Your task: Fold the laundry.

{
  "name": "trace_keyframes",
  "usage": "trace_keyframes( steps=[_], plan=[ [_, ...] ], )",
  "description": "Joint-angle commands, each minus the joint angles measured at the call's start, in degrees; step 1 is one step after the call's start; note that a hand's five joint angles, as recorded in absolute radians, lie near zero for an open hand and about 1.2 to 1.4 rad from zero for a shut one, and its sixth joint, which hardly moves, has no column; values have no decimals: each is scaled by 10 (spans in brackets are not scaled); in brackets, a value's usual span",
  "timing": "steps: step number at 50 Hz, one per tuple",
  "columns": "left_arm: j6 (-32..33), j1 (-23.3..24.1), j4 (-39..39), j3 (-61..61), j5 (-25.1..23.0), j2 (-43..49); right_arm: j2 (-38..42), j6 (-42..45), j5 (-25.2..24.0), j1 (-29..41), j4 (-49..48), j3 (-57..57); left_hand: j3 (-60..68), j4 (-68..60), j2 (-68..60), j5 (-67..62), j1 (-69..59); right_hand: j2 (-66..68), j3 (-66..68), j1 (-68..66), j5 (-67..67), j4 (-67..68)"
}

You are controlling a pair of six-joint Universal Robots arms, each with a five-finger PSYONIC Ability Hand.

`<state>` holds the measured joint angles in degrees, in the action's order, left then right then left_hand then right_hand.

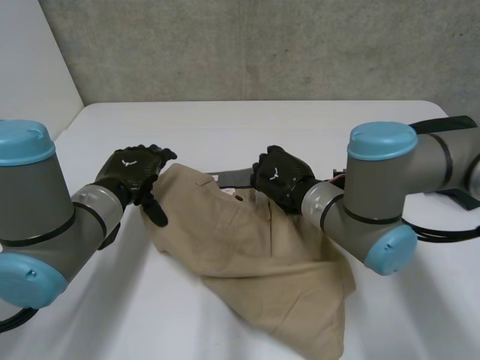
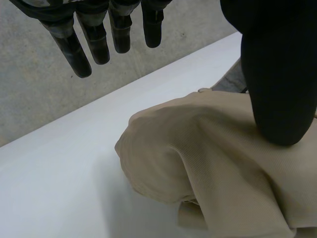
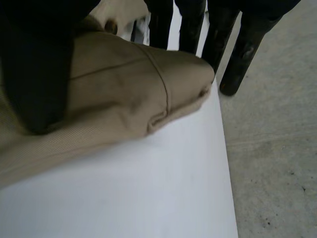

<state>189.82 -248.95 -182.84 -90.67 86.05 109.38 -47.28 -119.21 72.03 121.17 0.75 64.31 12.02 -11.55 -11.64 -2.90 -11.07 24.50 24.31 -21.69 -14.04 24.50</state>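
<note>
Head view: crumpled tan woven garment (image 1: 255, 255) on smooth white table (image 1: 225, 127).

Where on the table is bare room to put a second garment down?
Free: the far strip of table between the cloth and the wall, and the near left part beside the cloth. Crowded: the middle, with cloth, left hand and right hand.

White table (image 1: 225, 124); grey wall (image 1: 262, 45)
</note>
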Motion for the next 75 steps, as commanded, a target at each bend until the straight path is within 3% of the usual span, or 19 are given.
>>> trace_keyframes(
  steps=[1,8,11,12,15,22,26,30,35,37,38,40,41,49,57,62,66,75],
  plan=[
    [-10,0,1,-20,1,-17,44,57,8,-8,58,-61,5,-10,-9,3,-15,555,557,-583,-560,555],
    [-8,-4,1,1,-2,7,5,26,8,-9,73,-31,41,-45,-44,-32,-50,555,557,-583,-560,555],
    [-5,5,2,42,-3,60,-39,-12,9,-9,73,-10,227,-232,-231,-218,-236,555,557,-583,-560,555],
    [-5,7,4,78,-2,90,-48,-21,9,-10,73,-5,444,-449,-448,-435,-454,555,557,-583,-560,555],
    [-2,6,3,136,5,124,-76,-52,12,-9,73,8,679,-684,-683,-670,-688,555,557,-583,-560,555],
    [30,7,-5,287,39,164,-103,-109,19,-9,80,45,680,-685,-684,-671,-689,555,557,-583,-560,555],
    [56,24,-73,381,49,188,-126,-149,34,-9,99,80,680,-685,-684,-671,-689,555,557,-583,-560,555],
    [62,51,-134,411,42,207,-146,-225,74,-6,112,121,680,-685,-684,-671,-689,555,557,-583,-560,555],
    [64,82,-170,419,9,247,-149,-334,90,-7,101,159,680,-685,-684,-671,-689,555,557,-583,-560,555],
    [64,87,-171,423,1,263,-149,-370,90,-6,87,178,533,-538,-537,-524,-542,555,557,-583,-560,555],
    [66,89,-170,422,0,273,-149,-380,90,-6,82,182,296,-300,-299,-287,-305,555,557,-583,-560,555],
    [71,91,-169,415,0,276,-149,-394,89,-7,68,192,7,-12,-11,2,-16,555,557,-583,-560,555],
    [74,93,-168,410,1,276,-149,-400,90,-7,55,197,-20,15,16,29,11,555,557,-583,-560,555],
    [89,87,-168,262,7,187,-145,-408,90,-9,27,201,-20,15,16,29,11,555,557,-583,-560,555],
    [77,56,-104,23,69,-34,-143,-416,92,-9,2,207,5,-10,-9,3,-15,555,557,-583,-560,555],
    [47,39,-69,-114,71,-136,-147,-435,91,-8,-9,217,74,-79,-78,-66,-84,555,557,-583,-560,555],
    [4,17,-38,-194,68,-174,-147,-437,90,-9,-16,221,153,-158,-157,-145,-163,555,557,-583,-560,555],
    [-77,-14,5,-248,51,-158,-148,-437,89,-8,-17,226,147,-152,-151,-138,-156,555,557,-583,-560,555]
  ],
)
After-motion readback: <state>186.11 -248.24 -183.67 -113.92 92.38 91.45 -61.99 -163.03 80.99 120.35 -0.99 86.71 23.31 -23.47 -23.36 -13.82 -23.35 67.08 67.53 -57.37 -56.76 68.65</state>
